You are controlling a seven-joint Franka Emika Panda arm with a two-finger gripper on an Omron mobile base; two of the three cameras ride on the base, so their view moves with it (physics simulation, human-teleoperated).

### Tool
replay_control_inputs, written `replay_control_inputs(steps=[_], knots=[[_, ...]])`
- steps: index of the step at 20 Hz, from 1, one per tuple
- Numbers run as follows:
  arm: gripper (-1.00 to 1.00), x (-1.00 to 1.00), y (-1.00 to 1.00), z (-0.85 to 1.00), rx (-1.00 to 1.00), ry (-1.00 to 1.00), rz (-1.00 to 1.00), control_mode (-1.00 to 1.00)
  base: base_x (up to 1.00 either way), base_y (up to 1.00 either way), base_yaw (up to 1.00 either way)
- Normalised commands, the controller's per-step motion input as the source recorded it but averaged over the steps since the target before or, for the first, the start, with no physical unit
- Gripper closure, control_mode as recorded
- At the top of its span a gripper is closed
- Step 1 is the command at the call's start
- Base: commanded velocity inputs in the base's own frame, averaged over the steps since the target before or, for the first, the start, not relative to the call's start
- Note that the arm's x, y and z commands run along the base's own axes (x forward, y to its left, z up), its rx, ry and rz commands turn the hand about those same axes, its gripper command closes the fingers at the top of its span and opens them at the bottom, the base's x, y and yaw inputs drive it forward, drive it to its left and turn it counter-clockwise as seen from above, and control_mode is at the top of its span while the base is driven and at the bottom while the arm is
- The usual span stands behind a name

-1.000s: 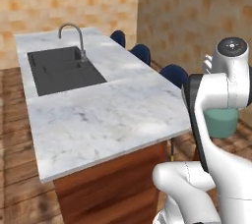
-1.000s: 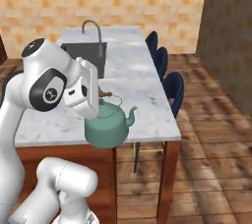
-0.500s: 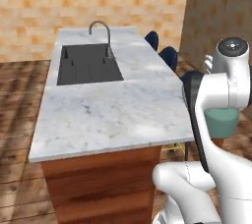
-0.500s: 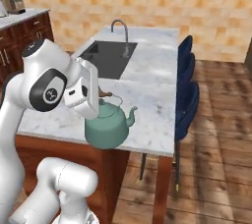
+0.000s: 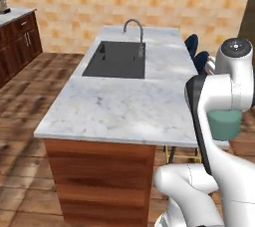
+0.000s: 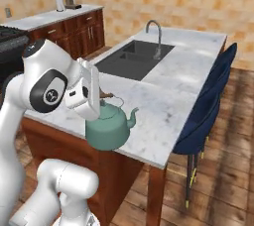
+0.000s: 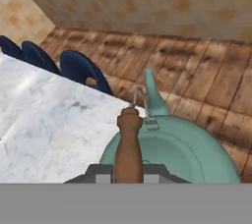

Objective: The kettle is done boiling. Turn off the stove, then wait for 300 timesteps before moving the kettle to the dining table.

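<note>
- One kettle (image 6: 110,127) in play, and it's already off the stove, so the carry-to-the-table step looks like the one in hand. It hangs in the air at the near corner of the bench (image 6: 168,106), the marble-topped island with the wood sides, which I take to be the dining table.
- Gripper (image 7: 129,168) is clenched on the kettle's handle. In the hand view the brown grip of the handle runs straight up between the finger tips, with the teal body and spout below it.
- From the right base view the kettle's bottom sits about level with the bench edge, body partly over the corner, spout aimed across the marble. In the left base view just a teal patch of kettle (image 5: 224,124) peeks out behind the arm, off the bench's near right edge.
- Next move, my guess: shift it further in over the marble, away from the edge, then lower it flat and let go. Watch the corner, since a set-down too close to the rim could tip it off.
- Further along the bench is the sink (image 5: 117,59) with its faucet (image 5: 134,28), and blue chairs (image 6: 211,106) line the bench's right side. Plenty of bare marble between kettle and sink.
</note>
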Motion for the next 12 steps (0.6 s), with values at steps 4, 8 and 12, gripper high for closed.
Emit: replay_control_inputs(steps=[4, 8, 12], knots=[[1.0, 0.0, 0.0, 0.0, 0.0, 0.0, 0.0, 1.0, 0.0, -0.59, 0.49], [1.0, 0.0, 0.0, 0.0, 0.0, 0.0, 0.0, 1.0, 0.0, -0.61, 0.5], [1.0, 0.0, 0.0, 0.0, 0.0, 0.0, 0.0, 1.0, 0.0, -0.61, 0.5]])
